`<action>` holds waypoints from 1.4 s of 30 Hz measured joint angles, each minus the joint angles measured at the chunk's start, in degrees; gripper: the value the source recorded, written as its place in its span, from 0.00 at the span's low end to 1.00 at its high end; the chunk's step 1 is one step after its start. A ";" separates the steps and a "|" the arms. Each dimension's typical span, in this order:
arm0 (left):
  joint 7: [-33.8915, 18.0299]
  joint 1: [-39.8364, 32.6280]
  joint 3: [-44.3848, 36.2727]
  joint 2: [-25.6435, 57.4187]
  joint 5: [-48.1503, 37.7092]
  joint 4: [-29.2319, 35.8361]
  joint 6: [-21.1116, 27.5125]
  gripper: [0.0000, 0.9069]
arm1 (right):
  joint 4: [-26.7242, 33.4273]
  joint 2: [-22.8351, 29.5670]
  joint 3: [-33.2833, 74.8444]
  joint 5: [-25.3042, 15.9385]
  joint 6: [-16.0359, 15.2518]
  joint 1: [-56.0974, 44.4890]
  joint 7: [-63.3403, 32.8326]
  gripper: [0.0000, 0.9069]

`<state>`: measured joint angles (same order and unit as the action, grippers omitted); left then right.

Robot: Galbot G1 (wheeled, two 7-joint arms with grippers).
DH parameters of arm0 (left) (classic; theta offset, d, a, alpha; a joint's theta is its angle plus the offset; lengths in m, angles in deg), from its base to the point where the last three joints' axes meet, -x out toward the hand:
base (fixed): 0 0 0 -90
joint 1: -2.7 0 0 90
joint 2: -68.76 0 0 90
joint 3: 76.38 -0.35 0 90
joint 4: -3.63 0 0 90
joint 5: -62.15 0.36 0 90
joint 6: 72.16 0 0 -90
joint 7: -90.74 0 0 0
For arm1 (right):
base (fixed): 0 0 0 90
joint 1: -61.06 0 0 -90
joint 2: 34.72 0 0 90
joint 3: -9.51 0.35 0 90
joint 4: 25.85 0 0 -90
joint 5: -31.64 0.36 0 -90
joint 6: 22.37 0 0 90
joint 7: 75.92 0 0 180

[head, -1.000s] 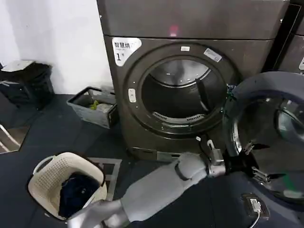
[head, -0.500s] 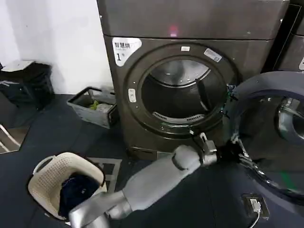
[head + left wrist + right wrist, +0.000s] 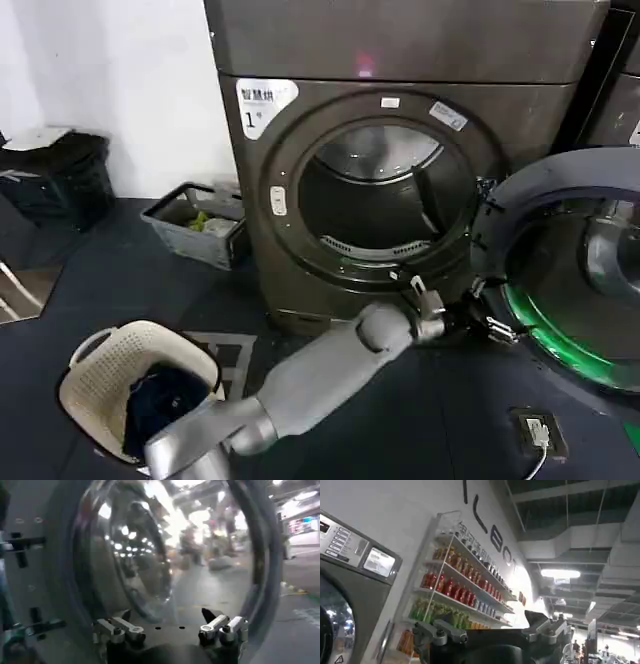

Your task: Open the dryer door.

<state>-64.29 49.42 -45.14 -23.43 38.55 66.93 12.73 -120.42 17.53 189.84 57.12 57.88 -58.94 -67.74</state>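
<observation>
the dryer door [image 3: 575, 275] stands swung wide open at the 3 o'clock side of the bronze-grey dryer [image 3: 390, 150], hinged at the right edge of the round drum opening [image 3: 375, 205], its inner face turned toward the camera with a green glint along the lower rim. the machine's front carries a white "1" sticker [image 3: 263, 103] at about 10 o'clock from the opening.

the left arm [image 3: 320, 375] reaches from the 7 o'clock corner of the head view across the dark floor [image 3: 100, 270], and the left claw [image 3: 487, 322] sits at the lower left rim of the open door, just beside it; contact cannot be told. in the left wrist view the left claw [image 3: 170, 630] shows its two fingers [image 3: 220, 627] spread apart with nothing between them, the door's curved glass [image 3: 150, 555] close in front.

in the right wrist view the right claw [image 3: 490, 632] points upward toward a ceiling, fingers apart and empty, with a wall shelf of bottles [image 3: 455, 592] and another machine's control panel [image 3: 355, 547] beside it.

on the floor, a cream laundry basket [image 3: 140, 385] holding dark clothes lies at 8 o'clock, a grey crate [image 3: 198, 225] rests against the white wall just left of the dryer, and a black bin [image 3: 55, 175] stands at 9 o'clock.
</observation>
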 joint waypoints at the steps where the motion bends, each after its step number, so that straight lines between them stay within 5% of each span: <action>1: -0.13 0.13 -0.20 0.00 -0.40 0.77 -0.45 1.00 | 0.05 -0.06 0.01 -0.01 0.00 0.07 0.01 1.00; 11: -0.93 1.83 -0.97 -0.01 -6.77 7.60 -11.26 1.00 | -0.19 -0.11 -0.52 -0.18 -0.01 0.40 -0.03 1.00; 19: -1.51 3.81 -1.61 1.14 -10.00 11.47 -15.06 1.00 | -0.59 -0.16 -0.41 -0.18 0.00 0.18 0.04 1.00; 32: -3.14 6.43 -2.36 17.04 -13.21 22.33 -16.74 1.00 | -0.71 -0.67 0.49 -0.45 0.21 0.15 0.14 1.00; 42: -4.31 6.53 -2.31 31.50 -13.23 32.57 -12.46 1.00 | -1.20 -0.76 0.20 -3.07 0.35 0.89 -0.03 1.00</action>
<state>-68.60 55.95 -47.45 8.07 25.32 99.50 0.27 -121.62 16.77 190.04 54.05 58.23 -58.05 -67.77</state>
